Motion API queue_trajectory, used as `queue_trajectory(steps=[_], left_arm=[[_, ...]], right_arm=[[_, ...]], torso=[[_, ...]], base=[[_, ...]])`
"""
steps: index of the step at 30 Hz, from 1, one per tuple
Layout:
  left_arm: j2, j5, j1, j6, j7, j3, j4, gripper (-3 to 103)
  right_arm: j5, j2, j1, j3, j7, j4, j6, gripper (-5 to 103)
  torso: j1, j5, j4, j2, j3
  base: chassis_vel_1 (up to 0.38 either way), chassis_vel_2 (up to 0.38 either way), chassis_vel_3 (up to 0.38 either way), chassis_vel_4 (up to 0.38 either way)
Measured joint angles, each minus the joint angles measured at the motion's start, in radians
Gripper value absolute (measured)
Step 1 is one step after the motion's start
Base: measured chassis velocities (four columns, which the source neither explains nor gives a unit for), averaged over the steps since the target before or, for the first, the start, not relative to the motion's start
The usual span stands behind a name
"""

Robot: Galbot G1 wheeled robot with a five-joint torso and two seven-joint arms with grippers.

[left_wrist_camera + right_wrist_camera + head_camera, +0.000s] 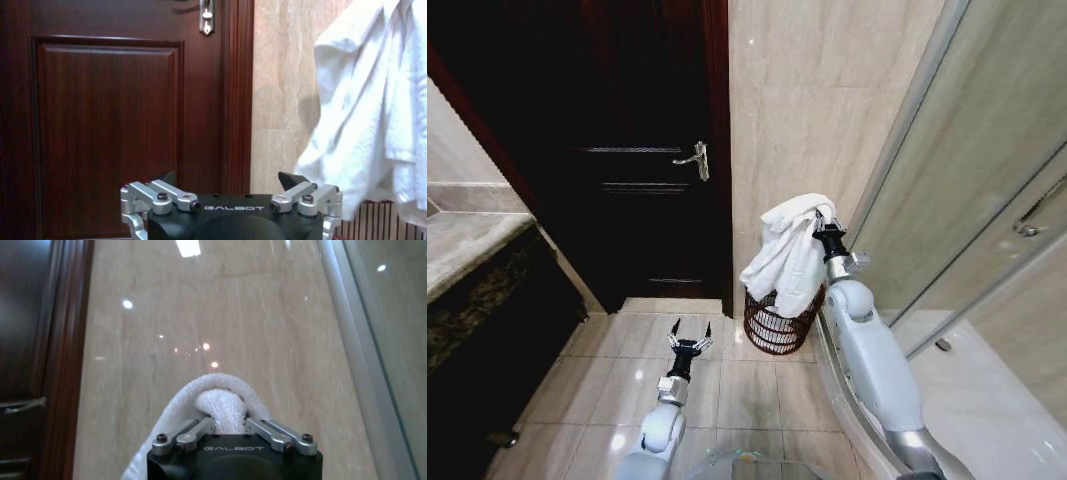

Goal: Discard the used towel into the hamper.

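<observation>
A white towel [789, 255] hangs from my right gripper [820, 224], which is shut on its top fold, and drapes down over the hamper [777, 327]. That hamper is a round dark reddish-brown wire basket on the floor against the beige wall. In the right wrist view the fingers pinch a bunched fold of the towel [220, 402]. My left gripper [690, 334] is low over the floor tiles, left of the hamper, open and holding nothing. The left wrist view has the towel [373, 110] hanging at one side and the hamper's ribs [373, 220] beneath it.
A dark wooden door [627, 150] with a silver handle [695, 158] stands behind and left. A dark counter [477, 290] runs along the left. The glass shower enclosure [967, 200] and its curved base close off the right. Open floor tiles lie in front.
</observation>
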Motion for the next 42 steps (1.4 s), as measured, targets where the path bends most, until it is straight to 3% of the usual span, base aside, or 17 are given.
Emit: queue_trajectory(steps=[19,42], left_arm=[[-0.012,0.008,-0.011,-0.022,-0.002,0.005,0.011,100],[-0.013,0.013,-0.015,-0.03,-0.003,0.013,0.008,100]], right_arm=[[0.029,0.016,-0.003,-0.017,-0.03,-0.036,0.019,8],[-0.026,0.024,-0.141,0.03,-0.05,0.044,0.027,8]], torso=[[-0.035,-0.0001,0.0002,-0.082,-0.046],[-0.035,0.0,0.0001,-0.079,-0.044]], base=[[0.0,0.0,0.0,0.0],[-0.007,0.002,0.002,-0.001]])
